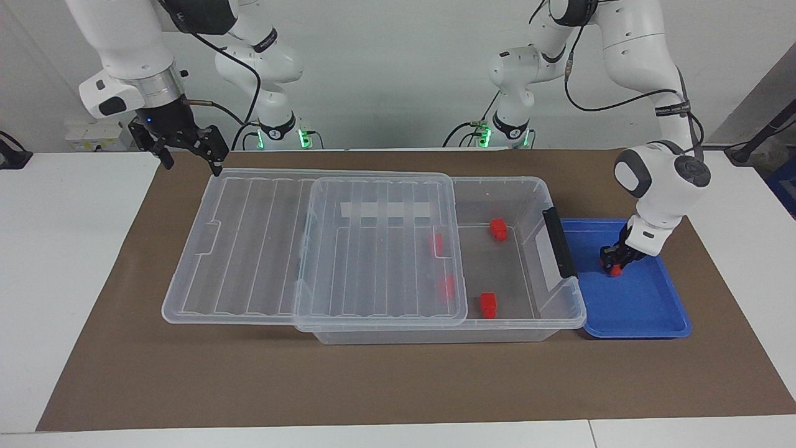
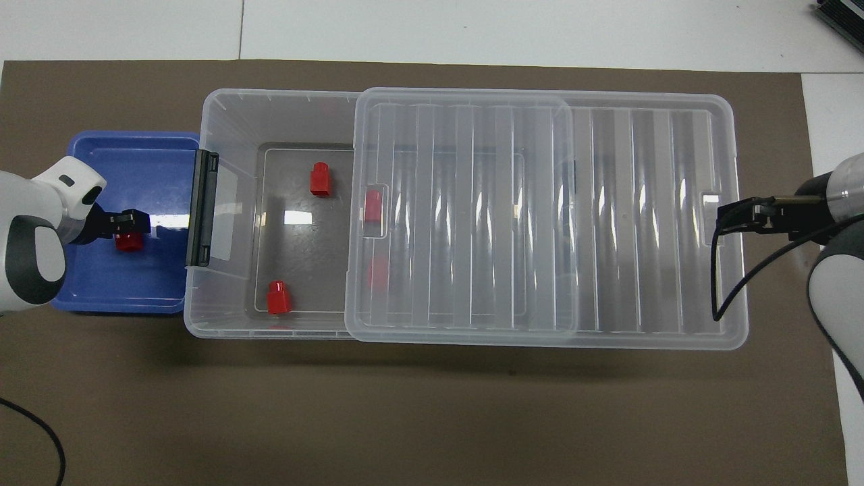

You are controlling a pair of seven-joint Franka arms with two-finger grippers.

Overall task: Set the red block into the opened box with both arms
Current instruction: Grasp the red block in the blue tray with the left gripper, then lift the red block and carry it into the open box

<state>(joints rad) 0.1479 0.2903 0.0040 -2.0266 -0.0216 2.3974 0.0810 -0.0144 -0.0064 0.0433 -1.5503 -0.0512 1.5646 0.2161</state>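
Note:
My left gripper [image 1: 613,264] stands down in the blue tray [image 1: 647,311], shut on a red block [image 1: 615,270]. From overhead the red block [image 2: 128,241] peeks out under the left gripper [image 2: 133,221]. The clear box [image 1: 533,184] is open at the left arm's end, its ribbed lid [image 1: 373,249] slid toward the right arm's end. Two red blocks [image 1: 497,228] [image 1: 488,305] lie in the uncovered part and two more [image 1: 438,244] [image 1: 446,286] show through the lid. My right gripper [image 1: 191,163] hangs open over the lid's end.
The blue tray [image 2: 135,152] sits against the box's black end bar [image 2: 202,208]. Box and tray rest on a brown mat [image 1: 398,379], with white table around it. A black cable [image 2: 732,283] loops from the right arm over the lid's corner.

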